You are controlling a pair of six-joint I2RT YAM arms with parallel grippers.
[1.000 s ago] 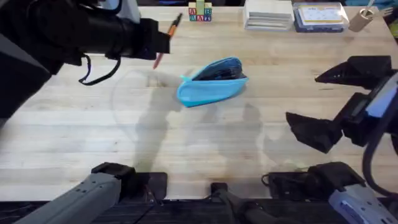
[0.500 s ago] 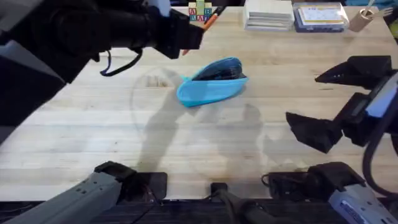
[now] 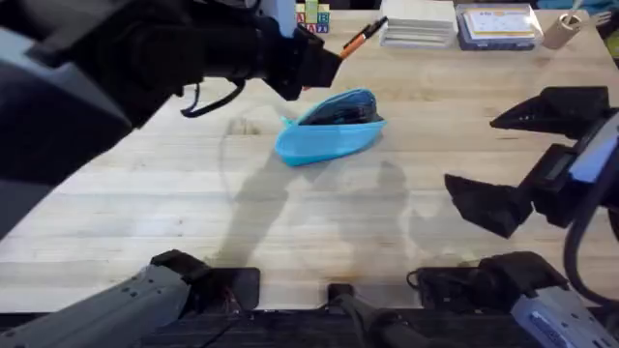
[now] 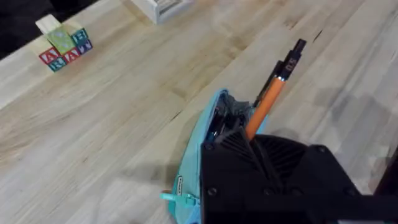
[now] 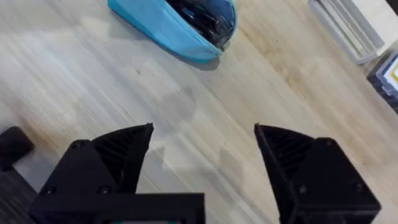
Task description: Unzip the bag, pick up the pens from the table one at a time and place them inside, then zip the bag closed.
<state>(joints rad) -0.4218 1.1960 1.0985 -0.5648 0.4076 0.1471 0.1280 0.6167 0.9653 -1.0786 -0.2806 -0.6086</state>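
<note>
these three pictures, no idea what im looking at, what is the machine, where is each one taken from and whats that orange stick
It is a robot with two arms at a wooden table. Each arm ends in a two-fingered end effector.

The wide picture comes from a camera above the table. The other two come from cameras on the wrists, each looking past its own black fingers.

On the table lies a light blue bag, unzipped, with something dark inside. Along the far edge stand some letter blocks and flat boxes.

The orange stick is a pen. The left end effector holds it, raised above the bag. The right end effector is open, holding nothing, off to the side of the bag.
</note>
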